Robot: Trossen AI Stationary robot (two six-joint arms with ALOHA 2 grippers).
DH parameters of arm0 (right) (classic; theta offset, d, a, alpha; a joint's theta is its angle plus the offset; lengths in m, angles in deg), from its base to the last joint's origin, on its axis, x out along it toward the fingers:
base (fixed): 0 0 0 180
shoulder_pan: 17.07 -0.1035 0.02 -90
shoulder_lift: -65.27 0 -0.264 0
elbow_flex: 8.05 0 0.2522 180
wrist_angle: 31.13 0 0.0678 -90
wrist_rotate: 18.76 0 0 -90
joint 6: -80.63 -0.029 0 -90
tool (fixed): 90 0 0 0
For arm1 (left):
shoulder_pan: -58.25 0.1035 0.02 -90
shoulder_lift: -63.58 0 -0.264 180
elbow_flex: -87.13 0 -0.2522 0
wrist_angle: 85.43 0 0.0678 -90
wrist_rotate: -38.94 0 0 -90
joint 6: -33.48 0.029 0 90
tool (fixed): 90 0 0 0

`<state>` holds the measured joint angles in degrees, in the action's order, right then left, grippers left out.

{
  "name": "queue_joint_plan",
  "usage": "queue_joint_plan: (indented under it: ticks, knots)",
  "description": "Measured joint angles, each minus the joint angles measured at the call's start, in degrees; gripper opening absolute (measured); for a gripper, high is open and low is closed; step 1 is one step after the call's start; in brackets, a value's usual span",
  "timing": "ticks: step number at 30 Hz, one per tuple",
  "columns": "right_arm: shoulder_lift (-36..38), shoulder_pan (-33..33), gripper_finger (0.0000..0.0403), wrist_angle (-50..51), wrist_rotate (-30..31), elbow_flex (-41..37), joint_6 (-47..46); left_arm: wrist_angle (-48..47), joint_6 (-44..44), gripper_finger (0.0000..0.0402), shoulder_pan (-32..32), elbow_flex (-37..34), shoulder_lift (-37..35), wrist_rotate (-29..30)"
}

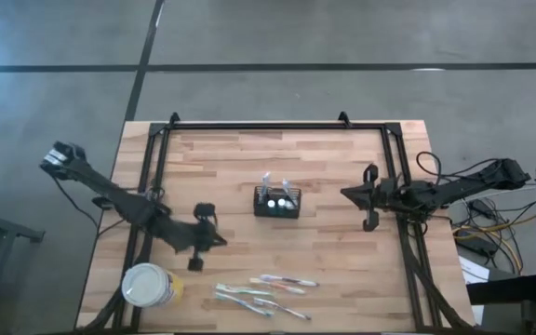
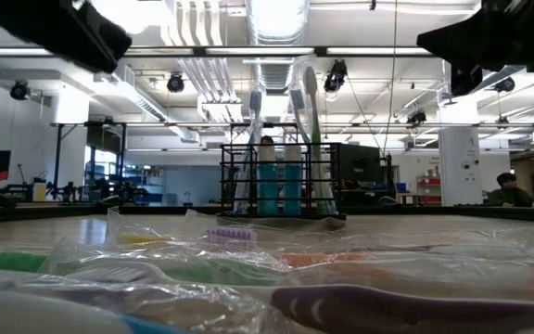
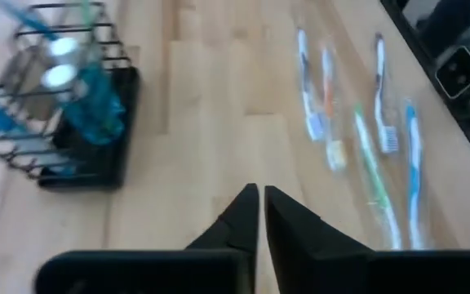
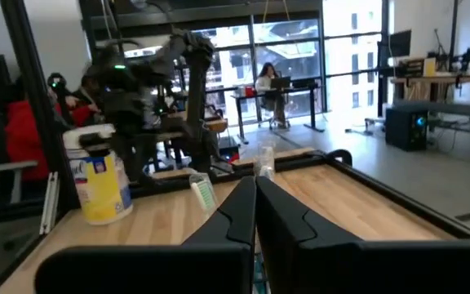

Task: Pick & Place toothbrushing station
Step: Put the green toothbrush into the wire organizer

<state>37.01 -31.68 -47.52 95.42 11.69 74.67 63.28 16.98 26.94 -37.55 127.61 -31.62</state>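
**Item count**

1 black mesh caddy [image 1: 276,203], holding 2 upright toothbrushes [image 2: 254,148] and 2 blue bottles [image 3: 95,104]. 5 wrapped toothbrushes [image 1: 263,295] lying loose on the surface [image 1: 249,158]. 1 round white tub [image 1: 149,286] with yellow label. 2 arms, each with 1 end effector: left end effector [image 1: 196,263], right end effector [image 1: 369,223].

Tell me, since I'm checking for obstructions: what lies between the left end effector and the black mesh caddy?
Nothing: in the high view, only bare wooden tabletop separates the left end effector from the black mesh caddy. The wrapped toothbrushes lie off to the side.
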Motion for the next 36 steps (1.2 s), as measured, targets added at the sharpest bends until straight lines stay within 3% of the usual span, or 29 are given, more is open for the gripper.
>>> queue_joint_plan:
  ticks: [5, 9, 15, 21, 29, 34, 36]
  knots:
    - [0.0, 0.0, 0.0008, 0.0, -0.4, 0.0, -2.4, -6.3, -2.6, 0.0071, -4.0, 11.3, 12.9, -1.7]
    - [-0.1, 0.0, 0.0008, 0.1, -0.9, 0.0, -4.1, -6.9, -2.0, 0.0111, -4.7, 15.8, 19.4, -9.0]
    - [-3.9, 0.0, 0.0008, 0.3, -4.8, 0.6, -5.9, -6.5, -3.5, 0.0154, -4.6, 15.8, 21.6, -11.1]
    - [-13.6, -1.0, 0.0008, 2.5, -6.5, 6.0, -7.4, -3.4, -7.8, 0.016, -5.4, 12.7, 20.5, -10.9]
    - [-39.3, -6.1, 0.0008, 8.0, -6.7, 23.7, -8.6, 4.7, -6.8, 0.0137, -9.5, 5.6, 7.6, 6.0]
    - [-54.4, -7.6, 0.0008, 16.2, -7.3, 38.5, -8.9, 7.3, -10.4, 0.0082, -10.6, -2.0, -3.9, 16.4]
    - [-59.8, -7.6, 0.0008, 20.9, -10.2, 44.8, -9.7, 8.2, -12.2, 0.0055, -10.6, -5.0, -8.0, 20.3]
